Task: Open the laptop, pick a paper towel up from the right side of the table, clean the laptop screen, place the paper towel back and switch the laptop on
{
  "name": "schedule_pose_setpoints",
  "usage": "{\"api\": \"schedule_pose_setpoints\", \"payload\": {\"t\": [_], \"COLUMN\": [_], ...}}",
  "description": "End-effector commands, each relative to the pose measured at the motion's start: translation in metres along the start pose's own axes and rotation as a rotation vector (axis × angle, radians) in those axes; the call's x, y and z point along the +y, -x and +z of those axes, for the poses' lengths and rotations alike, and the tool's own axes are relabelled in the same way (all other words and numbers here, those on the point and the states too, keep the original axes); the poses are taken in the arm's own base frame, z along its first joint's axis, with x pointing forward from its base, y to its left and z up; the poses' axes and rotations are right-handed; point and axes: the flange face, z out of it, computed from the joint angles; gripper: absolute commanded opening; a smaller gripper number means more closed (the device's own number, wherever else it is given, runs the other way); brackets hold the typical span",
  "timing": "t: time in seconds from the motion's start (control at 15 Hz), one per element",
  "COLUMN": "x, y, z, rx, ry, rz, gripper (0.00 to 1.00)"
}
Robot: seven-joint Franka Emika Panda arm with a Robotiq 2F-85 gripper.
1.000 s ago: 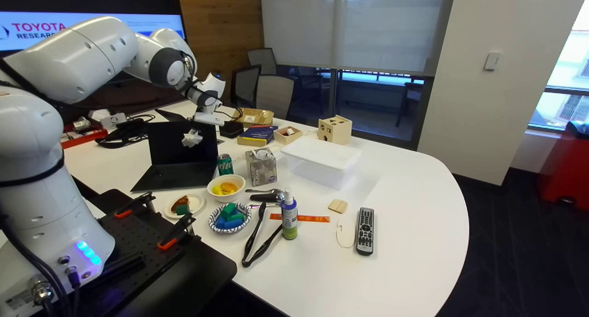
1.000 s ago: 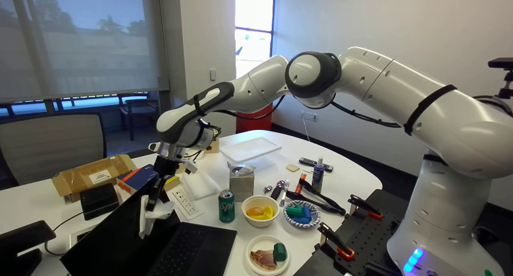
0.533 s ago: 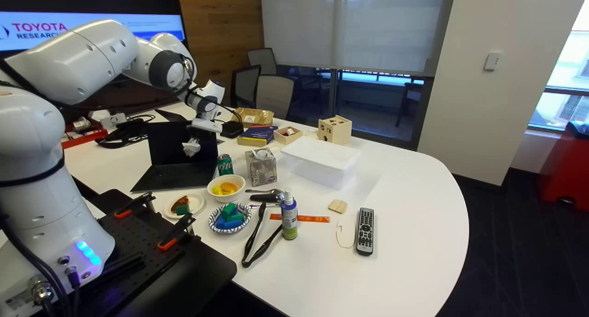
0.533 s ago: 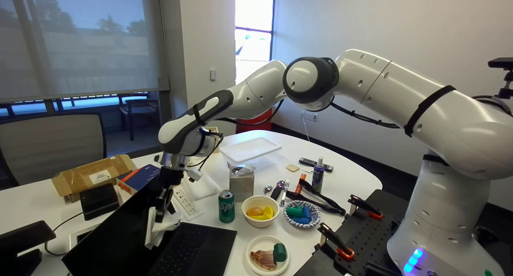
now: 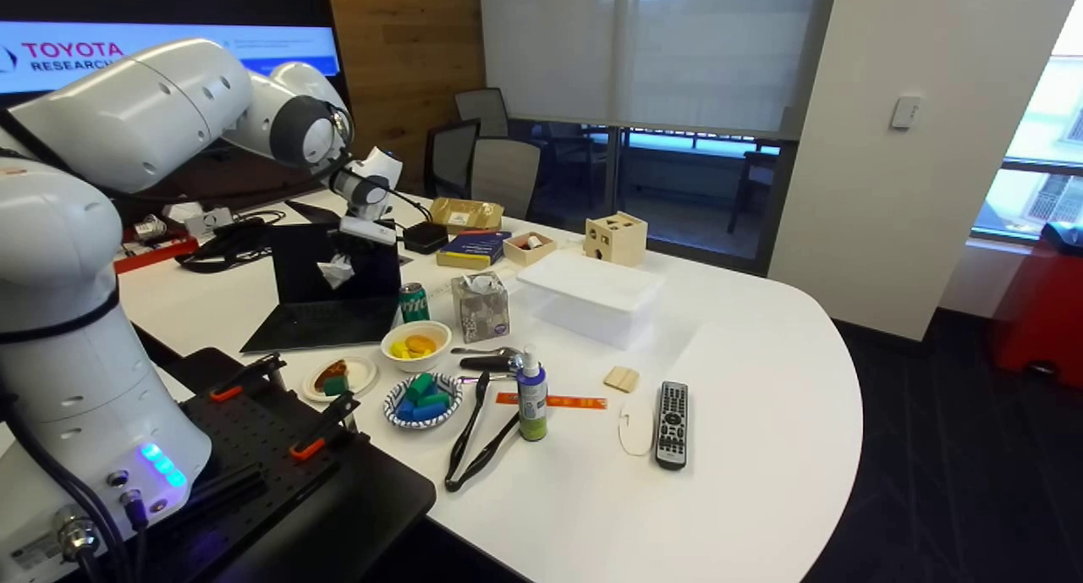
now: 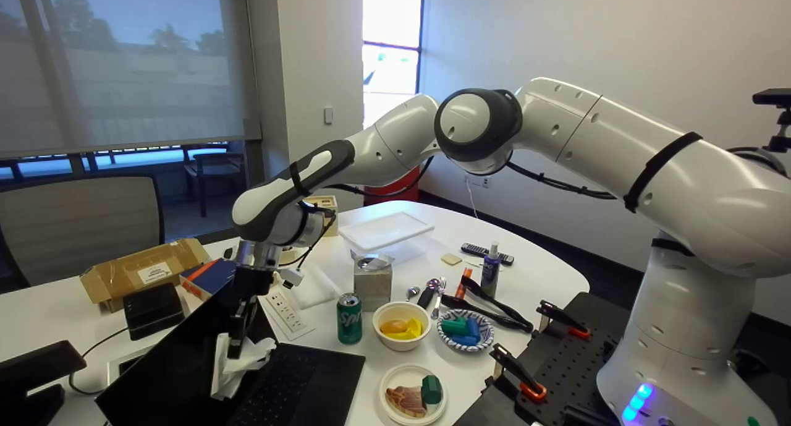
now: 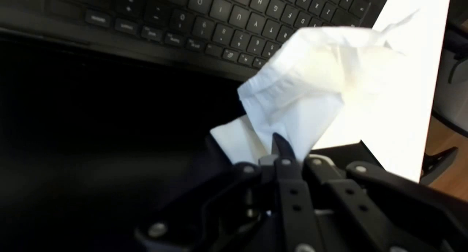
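Observation:
The laptop (image 5: 326,322) stands open on the white table (image 5: 744,338), its keyboard (image 6: 290,376) showing. The laptop screen (image 6: 167,370) is dark and leans back; it also fills the left of the wrist view (image 7: 91,135). My gripper (image 7: 290,151) is shut on a crumpled white paper towel (image 7: 292,109). In both exterior views the paper towel (image 5: 337,272) (image 6: 238,367) hangs in front of the screen, low and near the middle of its width. I cannot tell whether it touches the screen. The fingertips are partly hidden by the towel.
A green can (image 6: 350,318), a tissue box (image 6: 373,284) and a bowl of yellow pieces (image 6: 401,326) stand beside the laptop. A plate (image 6: 413,394) lies in front. A power strip (image 6: 285,311), black box (image 6: 152,310) and blue book (image 6: 211,276) lie behind.
My gripper and the paper towel have moved down along the screen, then a little sideways, away from the can. The laptop has barely moved.

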Motion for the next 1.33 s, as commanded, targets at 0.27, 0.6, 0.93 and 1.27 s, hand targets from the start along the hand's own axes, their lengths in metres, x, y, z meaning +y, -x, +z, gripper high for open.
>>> {"api": "schedule_pose_setpoints", "payload": {"t": [0.27,0.6,0.93,1.27], "x": [-0.023,-0.019,0.004,0.031], "y": [-0.025,-0.026,-0.012,0.007], "z": [-0.015,-0.043,-0.064,-0.051], "rx": [0.043,0.107,0.092,0.030], "ry": [-0.035,0.068,0.165,0.164], "rz": [-0.112,-0.075,0.019,0.131], "gripper": [0.00,0.00,0.00,0.00]}}
